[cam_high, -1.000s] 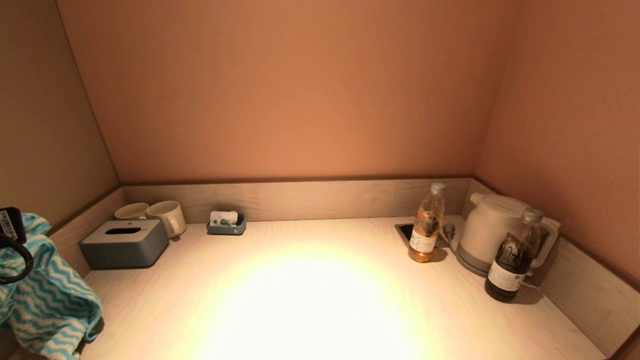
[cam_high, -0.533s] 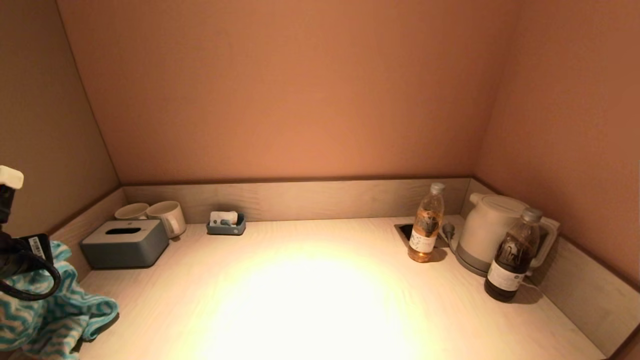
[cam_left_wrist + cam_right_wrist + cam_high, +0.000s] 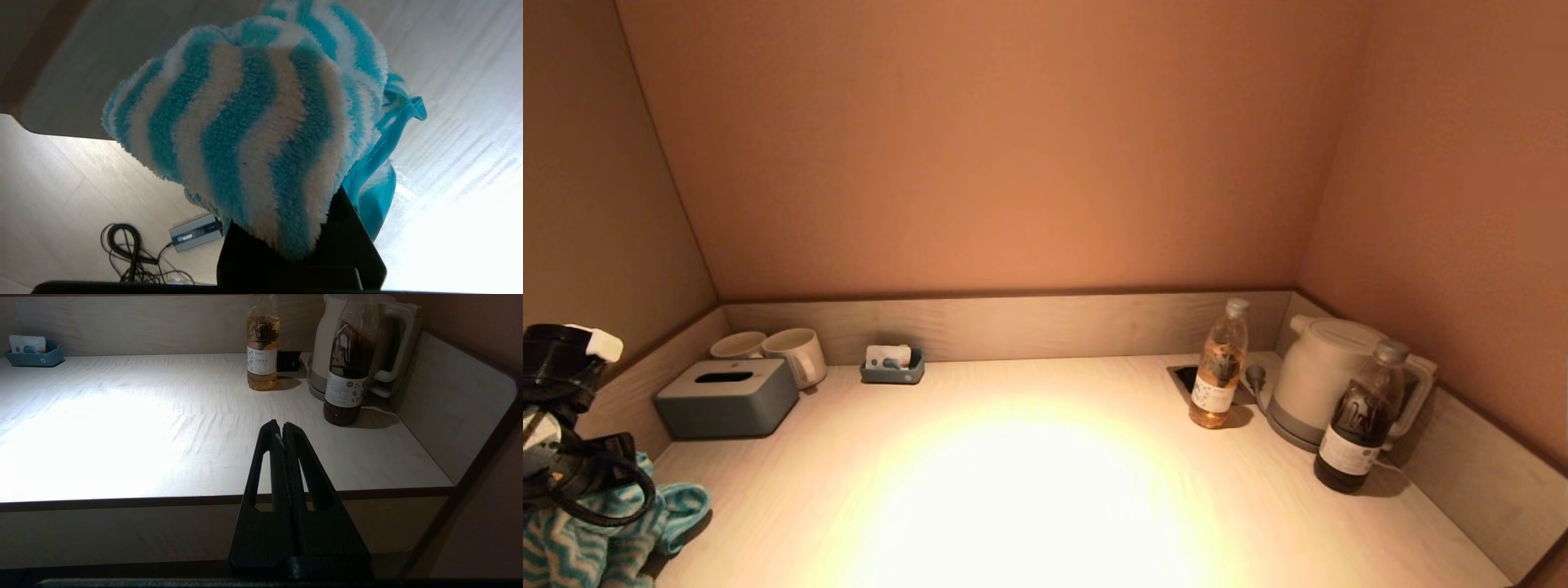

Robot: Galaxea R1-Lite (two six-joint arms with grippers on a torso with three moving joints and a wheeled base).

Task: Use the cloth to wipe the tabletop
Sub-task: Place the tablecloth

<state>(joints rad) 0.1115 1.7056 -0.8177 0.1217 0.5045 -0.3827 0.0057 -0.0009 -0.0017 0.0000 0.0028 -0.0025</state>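
**Cloth at the table's near-left corner, about to be let go**

We see the left gripper (image 3: 572,490) low over the near-left corner of the tabletop (image 3: 1029,490), with the striped teal-and-white cloth (image 3: 613,531) bunched beneath it. In the left wrist view the cloth (image 3: 253,134) drapes over the fingers and hides them; we judge the jaws clamped on it, since the fabric hangs from them. The cloth has no clear long axis; it is a crumpled bundle. Whether it is already pressed on the wood we cannot tell.

The open surface lies to the right of and beyond the cloth, but we judge the left gripper is about to set the cloth down and open. The left arm is plainly the nearer one. The right gripper (image 3: 282,430) waits before the front edge, its jaws together on nothing.

Along the back left stand a grey tissue box (image 3: 727,398), two mugs (image 3: 776,353) and a small blue tray (image 3: 893,367) holding what look like sachets. At the right, an amber bottle (image 3: 1218,376), a dark bottle (image 3: 1360,420) and a white kettle (image 3: 1319,376) are grouped close together.
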